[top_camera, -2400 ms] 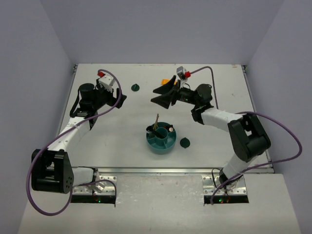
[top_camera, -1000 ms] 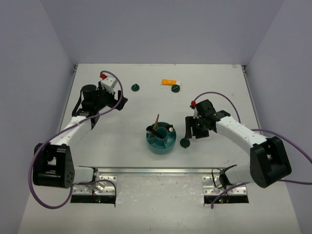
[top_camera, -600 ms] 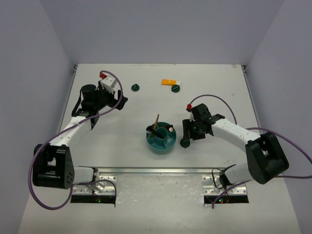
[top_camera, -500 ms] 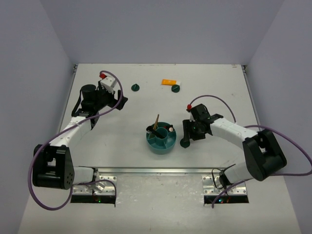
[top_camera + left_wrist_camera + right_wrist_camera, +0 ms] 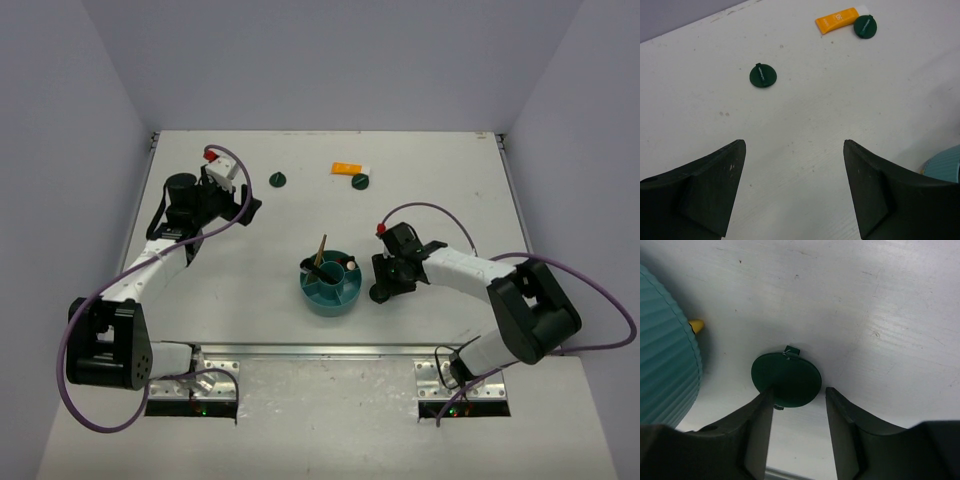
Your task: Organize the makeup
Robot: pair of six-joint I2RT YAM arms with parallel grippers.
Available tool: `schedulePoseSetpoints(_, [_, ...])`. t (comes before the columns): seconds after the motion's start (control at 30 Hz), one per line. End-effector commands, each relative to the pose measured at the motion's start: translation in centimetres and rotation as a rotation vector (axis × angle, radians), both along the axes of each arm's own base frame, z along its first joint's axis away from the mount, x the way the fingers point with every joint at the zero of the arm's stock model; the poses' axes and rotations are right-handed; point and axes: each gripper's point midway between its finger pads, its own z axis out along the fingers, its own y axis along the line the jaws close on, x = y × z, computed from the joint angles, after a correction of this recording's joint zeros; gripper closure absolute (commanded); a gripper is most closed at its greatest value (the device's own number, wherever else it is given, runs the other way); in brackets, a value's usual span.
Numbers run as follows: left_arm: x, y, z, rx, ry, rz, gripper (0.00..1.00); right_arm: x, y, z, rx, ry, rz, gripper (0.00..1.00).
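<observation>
Swinging back from the far side of the desk [image 5: 450, 190], the right arm [image 5: 455, 266] has come down beside the teal round divided bowl [image 5: 318, 293], while the left arm [image 5: 160, 255] has not shifted. The right jaws are lowered around a dark green round powder puff that lies flat on the white, faintly scuffed desk just right of the bowl. They stand narrowly apart: one matte black finger [image 5: 760, 425] touches the disc's edge and the other sits just clear of it, so nothing is gripped yet. The puff is a thin smooth disc with a small tab on its rim. Next to it the bowl's outer wall [image 5: 665, 355] is ribbed plastic, and a small yellow tip [image 5: 696, 326] pokes out at its base. A thin tan brush handle [image 5: 319, 250] leans upright out of one of the bowl's compartments. The left jaws are spread wide over bare desk at the far left, holding nothing. Ahead of them lies a second green puff [image 5: 762, 76], and farther right an orange-and-white packet [image 5: 837, 20] rests with a third puff [image 5: 865, 27] just beside its white end.
</observation>
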Motion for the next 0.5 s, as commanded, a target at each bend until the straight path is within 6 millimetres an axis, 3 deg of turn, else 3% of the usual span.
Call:
schedulePoseSetpoints(0.0, [0.4, 0.4, 2.4, 0.007, -0.075, 0.008, 0.23, -0.7, -0.8, -1.3, -0.043, 0.014, -0.019, 0.55])
schedulePoseSetpoints(0.23, [0.5, 0.6, 2.4, 0.014, -0.077, 0.011, 0.23, -0.1, -0.4, -1.4, -0.077, 0.014, -0.008, 0.62])
schedulePoseSetpoints(0.47, [0.5, 0.6, 2.7, 0.018, -0.085, 0.01, 0.23, 0.1, -0.8, -2.1, -0.138, 0.03, -0.001, 0.81])
